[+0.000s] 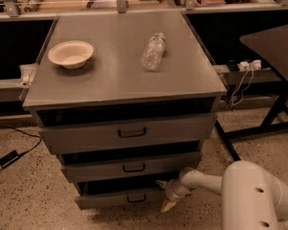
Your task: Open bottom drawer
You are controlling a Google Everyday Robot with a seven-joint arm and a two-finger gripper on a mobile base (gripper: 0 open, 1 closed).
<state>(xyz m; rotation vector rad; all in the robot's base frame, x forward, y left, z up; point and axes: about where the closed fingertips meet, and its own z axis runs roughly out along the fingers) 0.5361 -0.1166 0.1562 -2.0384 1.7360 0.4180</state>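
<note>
The bottom drawer (117,198) is the lowest and narrowest grey front of the cabinet, with a small black loop handle (136,198) at its centre. It stands out a little from the cabinet, with a dark gap above it. My gripper (164,194) is at the drawer's right end, low near the floor, to the right of the handle. One finger points up at the drawer's top edge and the other (167,206) points down. The white arm (252,195) comes in from the lower right.
The middle drawer (132,166) and the top drawer (129,132) sit above. A white bowl (70,54) and a lying plastic bottle (153,51) rest on the cabinet top. A black table (271,47) stands at the right. A cable with an adapter (9,158) lies on the floor at the left.
</note>
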